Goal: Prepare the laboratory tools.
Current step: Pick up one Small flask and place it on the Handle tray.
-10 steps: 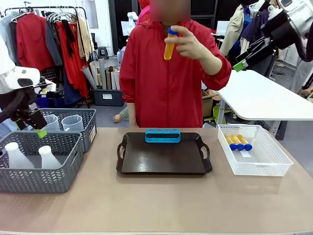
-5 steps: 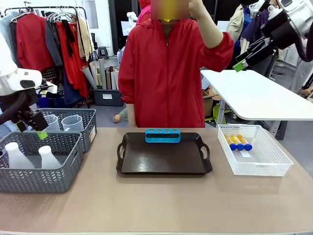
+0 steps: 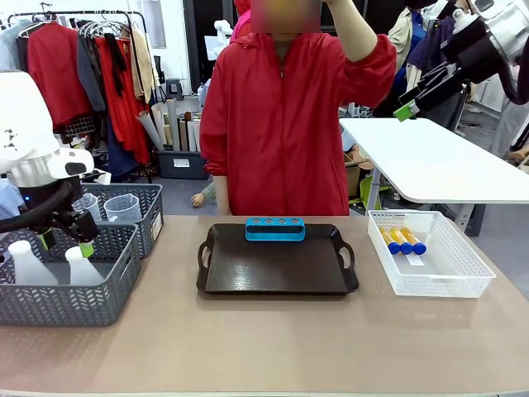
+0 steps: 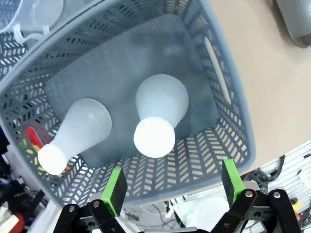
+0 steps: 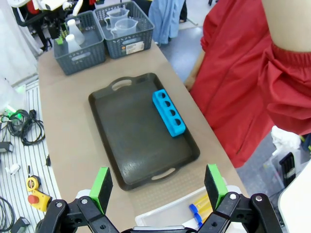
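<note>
Left wrist view looks down into the grey basket [image 4: 228,97], where two translucent white conical flasks stand, one [image 4: 160,111] near the middle of the frame and the other [image 4: 77,131] at lower left. The left gripper [image 4: 173,187] hangs above them, released, jaws spread wide with nothing between; its pads sit at the bottom edge, just below the central flask's cap.

To make this pick well, I judge it should shift up-frame until that flask's neck lies midway between the pads. It can then descend straight and close on the neck under the cap, clear of the basket wall and the neighbouring flask.

In the front view the blue rack [image 3: 275,228] sits at the far edge of the dark tray [image 3: 277,273] on the worktop [image 3: 264,347]. Three tubes [image 3: 402,240] lie in the white basket [image 3: 463,285] at right, and beakers [image 3: 122,207] stand at left. The right gripper [image 5: 158,184] is also released, high up to the right of the tray.
</note>
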Available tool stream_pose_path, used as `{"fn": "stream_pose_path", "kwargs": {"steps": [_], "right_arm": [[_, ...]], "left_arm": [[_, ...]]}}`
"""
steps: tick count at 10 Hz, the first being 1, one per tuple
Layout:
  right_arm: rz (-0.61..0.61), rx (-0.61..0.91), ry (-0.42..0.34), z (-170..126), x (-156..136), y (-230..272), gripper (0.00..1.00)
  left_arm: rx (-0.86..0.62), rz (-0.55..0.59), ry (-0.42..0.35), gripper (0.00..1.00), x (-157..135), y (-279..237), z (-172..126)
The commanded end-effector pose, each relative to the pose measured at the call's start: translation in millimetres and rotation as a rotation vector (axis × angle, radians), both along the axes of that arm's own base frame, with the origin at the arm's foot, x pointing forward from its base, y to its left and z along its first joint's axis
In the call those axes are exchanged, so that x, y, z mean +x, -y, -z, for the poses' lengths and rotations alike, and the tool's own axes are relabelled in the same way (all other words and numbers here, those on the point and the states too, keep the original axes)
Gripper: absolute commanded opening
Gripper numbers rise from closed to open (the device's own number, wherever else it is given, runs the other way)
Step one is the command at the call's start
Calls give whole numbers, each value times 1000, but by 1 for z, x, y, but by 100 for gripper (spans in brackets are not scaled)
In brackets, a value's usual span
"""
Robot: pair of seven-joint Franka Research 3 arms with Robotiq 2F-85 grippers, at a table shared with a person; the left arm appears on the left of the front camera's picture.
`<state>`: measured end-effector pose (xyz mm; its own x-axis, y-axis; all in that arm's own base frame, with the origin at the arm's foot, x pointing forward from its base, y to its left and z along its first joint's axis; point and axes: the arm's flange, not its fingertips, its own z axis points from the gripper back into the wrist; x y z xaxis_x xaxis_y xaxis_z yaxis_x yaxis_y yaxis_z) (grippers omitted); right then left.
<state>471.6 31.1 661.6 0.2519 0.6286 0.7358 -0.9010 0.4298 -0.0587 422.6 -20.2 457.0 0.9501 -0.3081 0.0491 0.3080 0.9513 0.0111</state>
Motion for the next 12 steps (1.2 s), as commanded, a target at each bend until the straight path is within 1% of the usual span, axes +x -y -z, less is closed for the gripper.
{"fn": "stream_pose_path", "kwargs": {"steps": [1, 3, 5, 8, 9, 10, 12], "right_arm": [[-4, 1, 3, -1, -1, 0, 100], [-4, 1, 3, -1, -1, 0, 100], [-4, 1, 3, -1, -1, 0, 100], [-4, 1, 3, -1, -1, 0, 100], [-4, 1, 3, -1, -1, 0, 100], [-4, 1, 3, -1, -1, 0, 100], [-4, 1, 3, -1, -1, 0, 100]], "left_arm": [[15, -54, 25, 100, 4, 1, 5], [-7, -93, 24, 100, 14, -6, 18], [4, -126, 50, 100, 22, -5, 26], [6, -132, 31, 100, 26, -3, 33], [9, -133, 31, 98, 25, -1, 35], [20, -126, 36, 83, 24, -1, 34], [32, -142, 35, 43, 23, -1, 33]]}}
